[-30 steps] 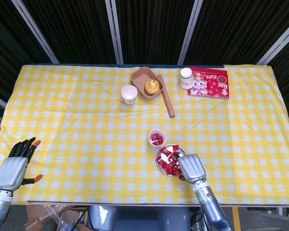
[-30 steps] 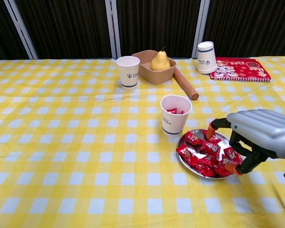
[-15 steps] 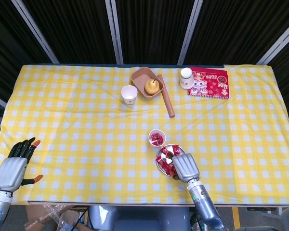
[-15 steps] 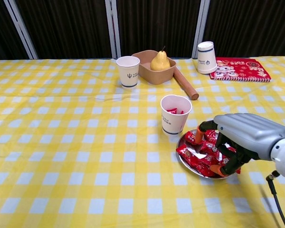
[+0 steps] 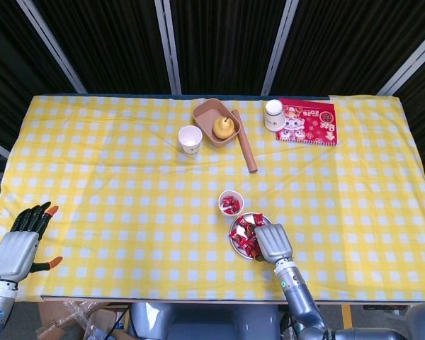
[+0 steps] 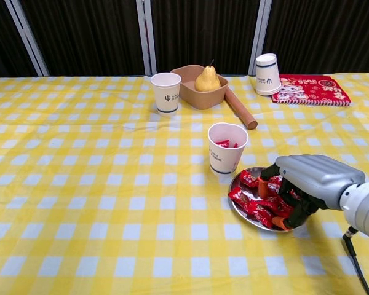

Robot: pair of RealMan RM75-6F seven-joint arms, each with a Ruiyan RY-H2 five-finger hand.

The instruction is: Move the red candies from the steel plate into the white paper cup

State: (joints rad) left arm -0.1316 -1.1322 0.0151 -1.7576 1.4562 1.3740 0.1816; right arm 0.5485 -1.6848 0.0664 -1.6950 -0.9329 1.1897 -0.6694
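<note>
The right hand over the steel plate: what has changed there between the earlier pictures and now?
The right hand moved leftward over the steel plate and sank into the red candies, its fingers curling around some. Whether it already grips one cannot be told. The white paper cup with candies inside, the left hand, the pear and the other cups stayed as they were.

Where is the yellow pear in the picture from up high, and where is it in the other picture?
Head view: the pear sits in the brown tray near the table's far edge, just above the picture's middle.
Chest view: the pear is at top centre, in the same tray.
Shared landmark: the wooden rolling pin lies just right of the tray in both.
</note>
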